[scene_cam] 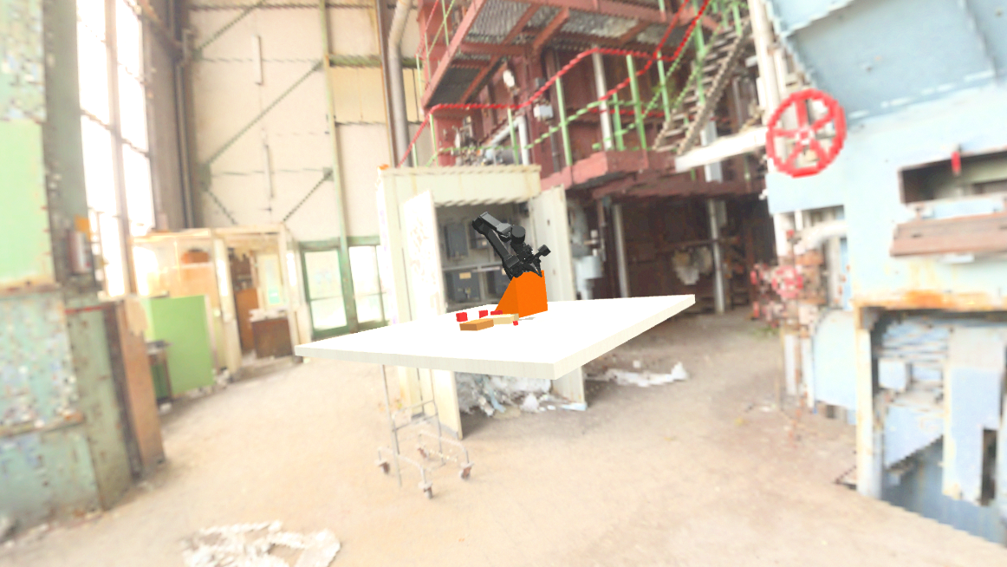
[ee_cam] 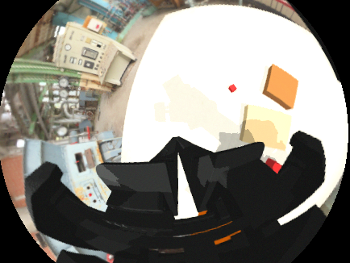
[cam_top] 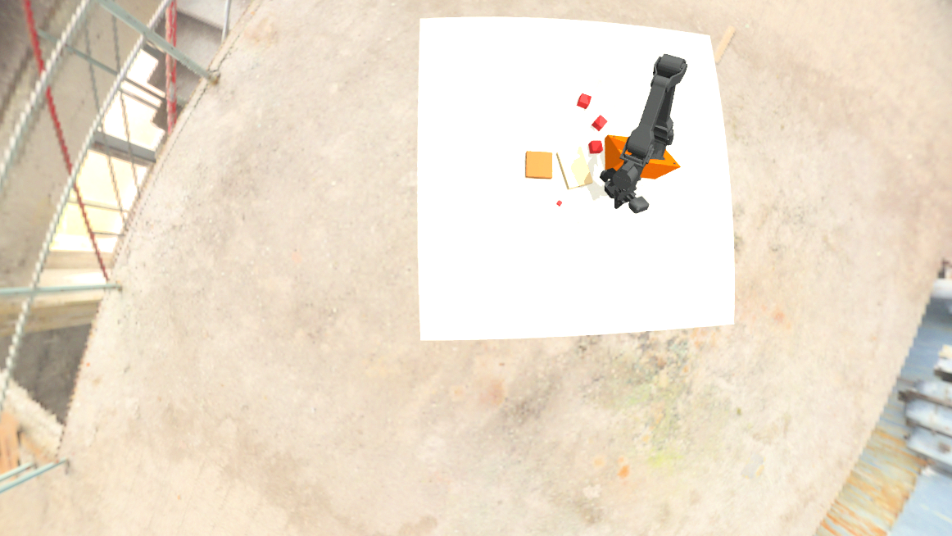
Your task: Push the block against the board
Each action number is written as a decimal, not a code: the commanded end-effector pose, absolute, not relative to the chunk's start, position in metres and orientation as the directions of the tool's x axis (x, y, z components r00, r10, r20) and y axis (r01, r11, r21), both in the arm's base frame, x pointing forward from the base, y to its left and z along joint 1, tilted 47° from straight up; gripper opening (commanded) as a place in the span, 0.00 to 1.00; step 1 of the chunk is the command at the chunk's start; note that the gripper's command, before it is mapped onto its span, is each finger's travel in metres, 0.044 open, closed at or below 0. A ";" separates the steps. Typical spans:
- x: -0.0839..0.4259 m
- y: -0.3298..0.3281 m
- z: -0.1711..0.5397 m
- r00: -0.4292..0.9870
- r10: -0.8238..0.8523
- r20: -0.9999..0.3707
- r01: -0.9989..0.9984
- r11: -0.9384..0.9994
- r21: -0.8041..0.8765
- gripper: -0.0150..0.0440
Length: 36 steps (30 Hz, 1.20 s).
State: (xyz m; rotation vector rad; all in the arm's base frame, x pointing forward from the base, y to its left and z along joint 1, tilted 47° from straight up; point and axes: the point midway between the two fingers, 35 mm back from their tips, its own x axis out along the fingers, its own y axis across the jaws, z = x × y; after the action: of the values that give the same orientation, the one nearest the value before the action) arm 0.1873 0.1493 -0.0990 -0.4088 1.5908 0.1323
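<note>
The orange square block (cam_top: 538,165) (scene_cam: 476,325) (ee_cam: 281,86) was seen flat on the white table (cam_top: 492,279) (scene_cam: 451,352) (ee_cam: 193,44), separated by a gap from the cream board (cam_top: 573,169) (scene_cam: 504,319) (ee_cam: 266,127). The gripper (cam_top: 619,202) (scene_cam: 541,273) (ee_cam: 176,139) was held raised near the orange base (cam_top: 616,152) (scene_cam: 529,296), its fingers drawn together on nothing. 4 red cubes were scattered nearby.

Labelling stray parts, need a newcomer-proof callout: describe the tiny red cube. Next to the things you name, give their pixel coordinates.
On the white table (cam_top: 479,279) (scene_cam: 422,348) (ee_cam: 193,40), find the orange square block (cam_top: 538,165) (scene_cam: 476,325) (ee_cam: 282,86) and cream slab (cam_top: 581,170) (scene_cam: 503,319) (ee_cam: 266,129). In the top view, the tiny red cube (cam_top: 559,202) (scene_cam: 516,322) (ee_cam: 232,88) lies just below them, alone. The other red cubes (cam_top: 599,122) (scene_cam: 461,316) (ee_cam: 273,165) are clearly bigger.
</note>
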 end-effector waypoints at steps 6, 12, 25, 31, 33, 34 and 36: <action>0.226 0.113 -0.084 0.048 -0.267 -0.963 -0.026 0.963 -0.268 0.25; 0.243 0.087 -0.076 0.055 -0.321 -0.945 0.167 0.937 -0.308 0.25; 0.271 0.025 -0.055 0.047 -0.451 -0.891 0.547 0.758 -0.355 0.25; 0.280 -0.008 -0.042 0.032 -0.517 -0.855 0.692 0.628 -0.354 0.25; 0.281 -0.017 -0.038 0.024 -0.532 -0.847 0.726 0.592 -0.351 0.25; 0.282 -0.021 -0.036 0.021 -0.539 -0.842 0.742 0.573 -0.348 0.25; 0.283 -0.030 -0.033 0.013 -0.553 -0.833 0.772 0.535 -0.344 0.25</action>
State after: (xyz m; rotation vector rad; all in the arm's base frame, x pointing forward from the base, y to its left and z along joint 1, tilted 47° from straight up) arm 0.2783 -0.0137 -0.0418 0.1851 1.2204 -0.9635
